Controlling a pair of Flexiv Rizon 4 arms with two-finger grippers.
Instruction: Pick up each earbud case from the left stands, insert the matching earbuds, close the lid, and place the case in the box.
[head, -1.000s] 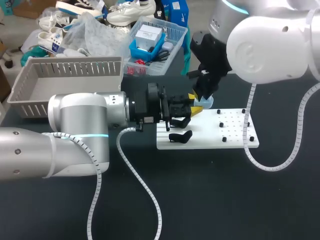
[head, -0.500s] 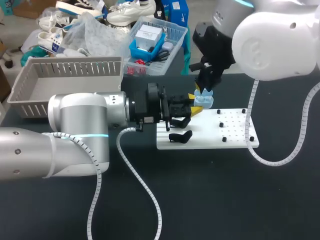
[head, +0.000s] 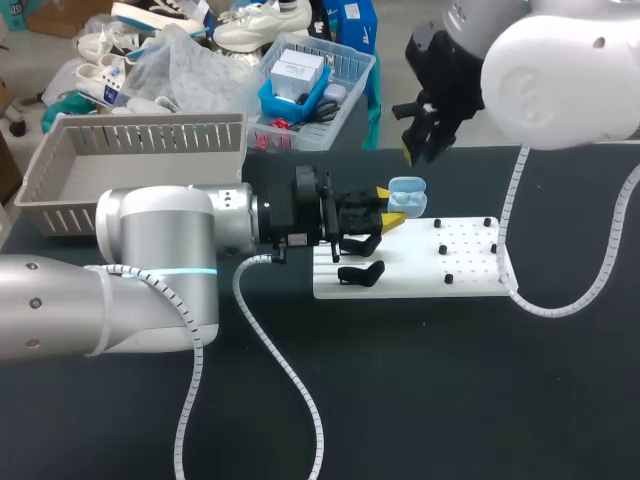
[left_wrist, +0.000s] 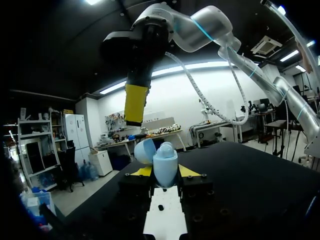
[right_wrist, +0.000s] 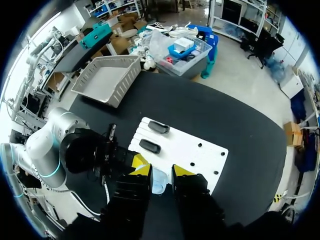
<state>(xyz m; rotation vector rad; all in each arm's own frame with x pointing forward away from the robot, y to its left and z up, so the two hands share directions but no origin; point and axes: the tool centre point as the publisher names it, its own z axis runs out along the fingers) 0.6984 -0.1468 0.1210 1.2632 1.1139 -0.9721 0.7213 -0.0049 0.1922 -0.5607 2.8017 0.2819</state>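
Left gripper (head: 390, 216) is clamped on the light blue earbud case (head: 408, 197), one yellow tip on each side, fingers only a case-width apart. Case sits upright with its lid hinged open, held over the white board (head: 470, 285). Earbuds are seated inside.

Right gripper (head: 422, 140) hangs above and behind the case, well apart from it. In the right wrist view its fingers (right_wrist: 141, 170) stand parted with a clear gap and nothing gripped; the case shows far below, through that gap.

Two black stands (right_wrist: 158, 127) sit on the board's left side, small black pegs (head: 441, 224) on its right side.

Grey slatted box (head: 130, 165) is at the table's far left, well apart from the board and both grippers.
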